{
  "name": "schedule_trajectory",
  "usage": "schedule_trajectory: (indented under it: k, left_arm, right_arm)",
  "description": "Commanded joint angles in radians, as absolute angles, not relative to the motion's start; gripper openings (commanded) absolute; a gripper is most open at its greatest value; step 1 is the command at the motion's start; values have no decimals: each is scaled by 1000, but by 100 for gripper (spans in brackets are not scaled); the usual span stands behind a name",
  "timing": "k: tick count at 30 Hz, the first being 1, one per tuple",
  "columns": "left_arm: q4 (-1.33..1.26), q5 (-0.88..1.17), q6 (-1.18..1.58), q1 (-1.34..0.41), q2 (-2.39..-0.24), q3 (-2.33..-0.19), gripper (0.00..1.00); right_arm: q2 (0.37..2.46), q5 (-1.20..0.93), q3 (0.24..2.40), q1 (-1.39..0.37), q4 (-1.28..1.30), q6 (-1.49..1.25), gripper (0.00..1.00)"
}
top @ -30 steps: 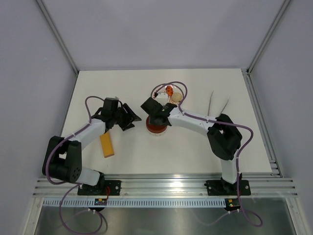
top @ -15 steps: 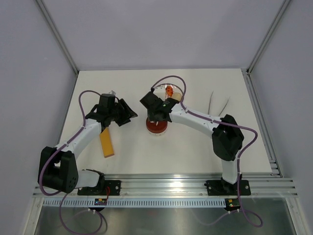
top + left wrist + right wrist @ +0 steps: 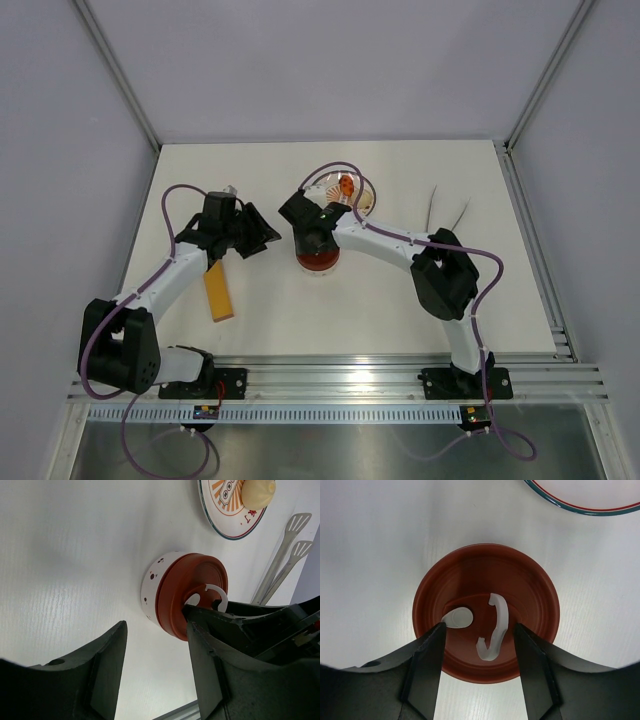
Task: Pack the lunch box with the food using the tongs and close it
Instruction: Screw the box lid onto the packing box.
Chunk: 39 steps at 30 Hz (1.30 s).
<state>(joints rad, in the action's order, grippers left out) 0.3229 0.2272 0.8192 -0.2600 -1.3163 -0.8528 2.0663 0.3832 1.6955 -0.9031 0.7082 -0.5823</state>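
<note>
The lunch box [image 3: 318, 263] stands mid-table with its dark-red lid [image 3: 485, 630] on top; in the left wrist view its side [image 3: 150, 587] looks white. My right gripper [image 3: 479, 628] hangs open right over the lid, one jaw on each side of the white curled mark [image 3: 495, 627], gripping nothing. To the box's left, my left gripper [image 3: 262, 232] is open and empty, pointing at the box [image 3: 185, 597]. Food lies on the plate: an orange piece [image 3: 345, 184] and a beige bun [image 3: 258, 492]. The tongs [image 3: 445, 210] lie at the right.
The white patterned plate [image 3: 372, 188] sits just behind the lunch box, its rim [image 3: 570, 502] close to the lid. A flat yellow-orange bar [image 3: 218, 295] lies under my left forearm. The tongs [image 3: 282, 560] rest beyond the box, near the right wall rail.
My right gripper has stayed over the lid and its jaws have spread wider. My left arm swung back and left a little, its jaws narrowing slightly.
</note>
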Motion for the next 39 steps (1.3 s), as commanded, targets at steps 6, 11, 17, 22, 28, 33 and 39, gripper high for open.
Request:
schedule_trajectory:
  k: [6,11,17,22,28,33,39]
  left_arm:
    - [296,229,804,-261,-1318,-864,54]
    - [311,216,798,-261,-1304,-870,54]
    - [318,216,790,-261,-1305,-871,54]
    - [310,225,781,-262,-1340,-888,54]
    - [290,235,772,-261,-1475,-985,53]
    - [273,273,791,-255,-1673,-1117,52]
    - [186,411,854,-255,-1830,-1201,52]
  right_arm:
    - [2006,408,1768,-894,798,-486,72]
    - [2039,396,1818,-887,802,-468,77]
    - [2040,338,1795,-877,776,-482,76]
    - [2002,342,1753,-870,758,-486,61]
    - [2002,333,1749,-853,758,-500,44]
    - [1993,333,1720,-850,720,-535,25]
    - [2008,318,1703,-851,707,-503,0]
